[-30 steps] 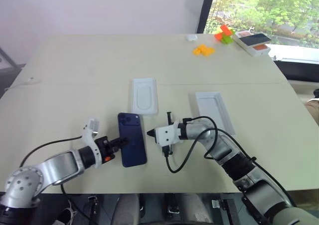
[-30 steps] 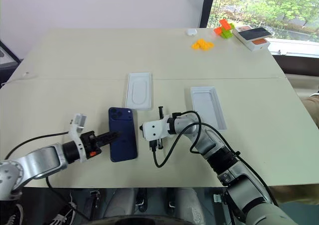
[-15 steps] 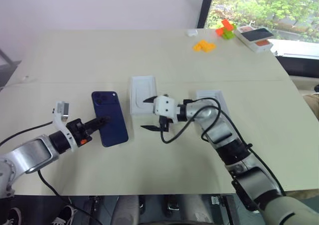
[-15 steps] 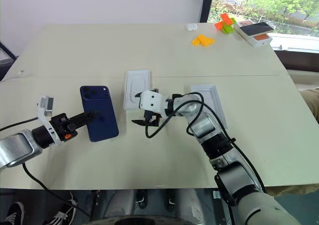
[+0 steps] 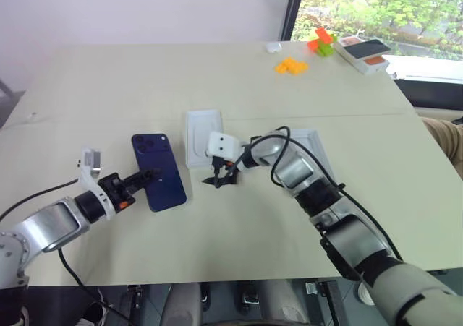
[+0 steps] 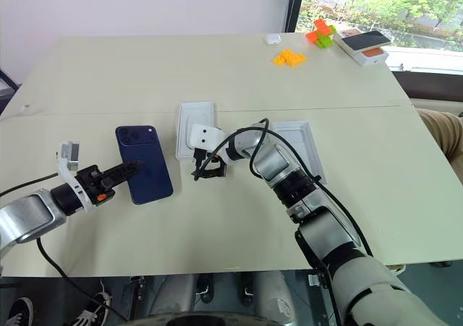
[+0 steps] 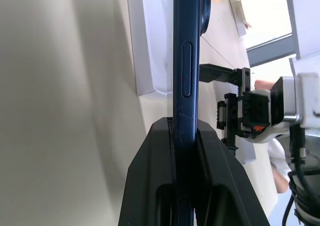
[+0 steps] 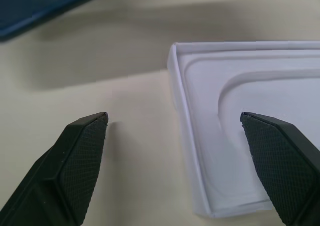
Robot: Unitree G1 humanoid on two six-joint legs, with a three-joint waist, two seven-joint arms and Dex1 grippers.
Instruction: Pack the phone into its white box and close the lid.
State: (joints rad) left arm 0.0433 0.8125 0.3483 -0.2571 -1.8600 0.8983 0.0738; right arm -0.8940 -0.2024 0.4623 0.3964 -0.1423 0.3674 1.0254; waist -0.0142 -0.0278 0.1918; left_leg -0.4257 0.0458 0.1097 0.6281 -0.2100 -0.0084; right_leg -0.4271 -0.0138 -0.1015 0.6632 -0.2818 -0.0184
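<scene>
My left tool is clamped on the left long edge of the phone, with one black finger against each broad face, so in my left wrist view the phone stands edge-on between the fingers and its side button shows. From my head views the dark navy back faces up and a little toward me, with the camera cluster at the far left corner, and the phone is held just above the pale surface, left of the white pieces. My right tool has its fingers spread wide and holds nothing. It hangs over the near end of a white tray with an oval recess, which lies flat just right of the phone. In my right wrist view, one fingertip is over bare surface beside that tray's corner, and the other is over its recessed floor (I cannot tell whether either touches). Behind my right forearm lies a second white shallow tray, open side up and partly covered by the arm and its cable. At the far right corner of the surface sit orange and green blocks and a white-and-orange box with a dark top, well apart from everything near me.
</scene>
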